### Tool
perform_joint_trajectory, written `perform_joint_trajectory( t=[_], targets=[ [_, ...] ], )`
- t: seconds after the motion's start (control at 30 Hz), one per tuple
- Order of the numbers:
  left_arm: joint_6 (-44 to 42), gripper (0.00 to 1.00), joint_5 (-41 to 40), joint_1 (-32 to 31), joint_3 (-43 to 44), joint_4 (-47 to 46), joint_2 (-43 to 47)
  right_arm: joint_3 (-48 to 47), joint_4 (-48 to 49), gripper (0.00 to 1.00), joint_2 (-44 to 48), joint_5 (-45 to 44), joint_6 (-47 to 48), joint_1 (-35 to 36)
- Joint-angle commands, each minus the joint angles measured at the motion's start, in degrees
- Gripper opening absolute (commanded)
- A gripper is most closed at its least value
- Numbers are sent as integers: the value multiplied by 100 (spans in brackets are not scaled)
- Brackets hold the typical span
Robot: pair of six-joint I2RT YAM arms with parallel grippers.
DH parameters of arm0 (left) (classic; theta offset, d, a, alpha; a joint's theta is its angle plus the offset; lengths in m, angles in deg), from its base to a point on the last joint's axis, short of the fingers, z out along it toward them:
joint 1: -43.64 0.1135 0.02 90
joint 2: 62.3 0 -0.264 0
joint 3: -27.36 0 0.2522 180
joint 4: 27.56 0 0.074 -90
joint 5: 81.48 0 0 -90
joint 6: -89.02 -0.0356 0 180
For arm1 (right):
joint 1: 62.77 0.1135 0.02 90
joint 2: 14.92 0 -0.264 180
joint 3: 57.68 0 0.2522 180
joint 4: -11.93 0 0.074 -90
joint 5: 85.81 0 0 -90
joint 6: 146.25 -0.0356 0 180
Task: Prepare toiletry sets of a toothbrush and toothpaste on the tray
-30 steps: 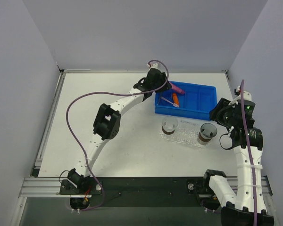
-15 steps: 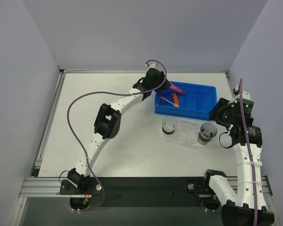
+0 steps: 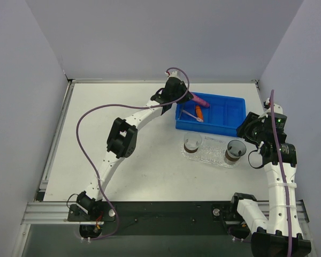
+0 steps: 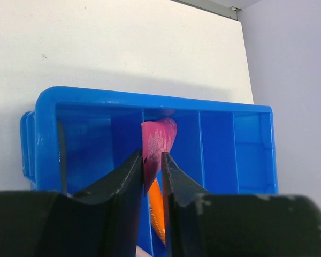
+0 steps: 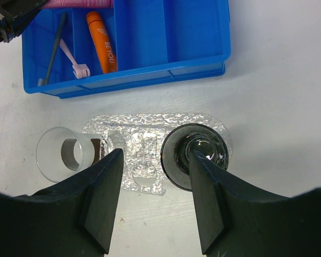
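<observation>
In the blue bin's left compartment, my left gripper is shut on the magenta toothpaste tube, whose flat end sticks out past the fingertips. Under it lies the orange toothpaste tube, which the right wrist view shows as the orange tube beside the pale toothbrush. From above, the left gripper is at the bin's far-left corner with the magenta tube pointing right. My right gripper is open above the clear bumpy tray, holding nothing.
The blue compartmented bin sits behind the tray. A clear cup stands at the tray's left end and a dark cup at its right end. A dark thin stick lies in the bin's left compartment.
The left jaws have closed onto the magenta tube. The right arm has barely moved.
</observation>
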Motion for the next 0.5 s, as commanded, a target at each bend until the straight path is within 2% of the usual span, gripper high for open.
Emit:
perform_joint_trajectory(
  t=[0.0, 0.07, 0.1, 0.13, 0.33, 0.47],
  targets=[
    [27, 21, 163, 26, 327, -366, -82, 26, 69, 47, -27, 42, 46, 34],
    [27, 13, 180, 26, 327, -383, -74, 17, 60, 47, -19, 33, 37, 43],
    [18, 2, 215, 26, 319, -401, -65, 17, 60, 47, -19, 33, 46, 34],
    [9, 0, 216, 26, 336, -410, -65, 17, 69, 47, -10, 16, 46, 43],
    [-26, 0, 338, 34, 450, -542, 5, 26, 42, 47, 34, -28, 55, 43],
    [-367, 0, 365, 34, 459, -630, 224, 17, 34, 47, 78, -72, 81, 34]
  ],
)
